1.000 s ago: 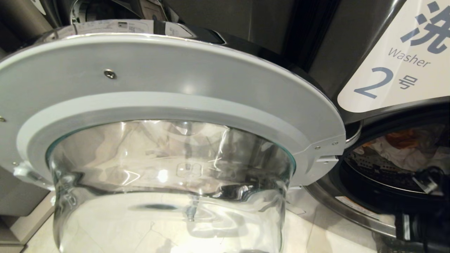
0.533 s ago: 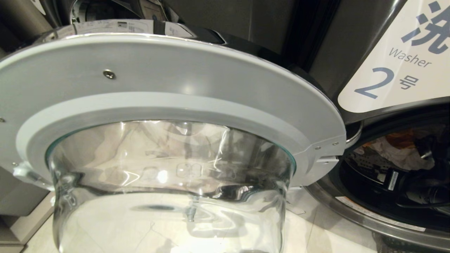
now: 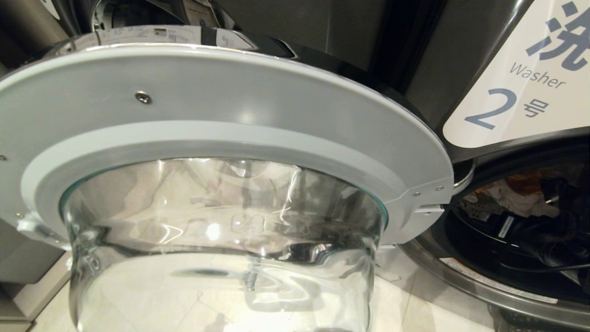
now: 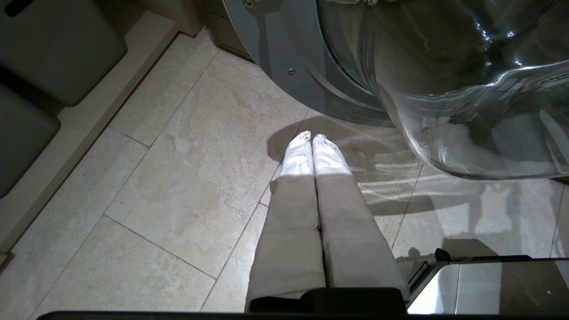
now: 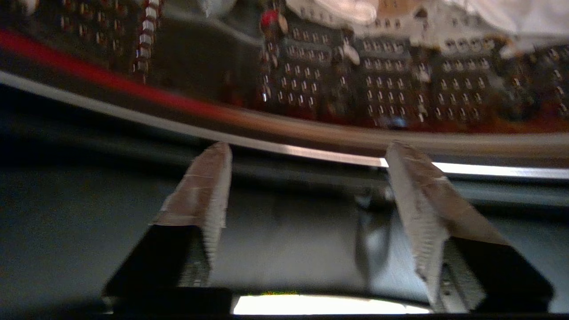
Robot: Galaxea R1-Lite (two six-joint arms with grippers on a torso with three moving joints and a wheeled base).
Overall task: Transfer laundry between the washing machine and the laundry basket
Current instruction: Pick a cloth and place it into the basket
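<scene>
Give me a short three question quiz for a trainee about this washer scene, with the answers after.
1. True or false: the washing machine has its door swung open.
2. Which gripper is at the drum opening: A left, B right?
3. What lies inside the drum?

Key:
1. True.
2. B: the right gripper is open and empty at the drum rim; the left gripper is shut above the floor.
3. Laundry, white and orange pieces.

We spotted pale beige stone floor tiles (image 4: 186,178) with thin dark grout lines, and off to one side some rounded grey padded cushions (image 4: 58,49) sat on a light raised ledge (image 4: 89,120).
</scene>
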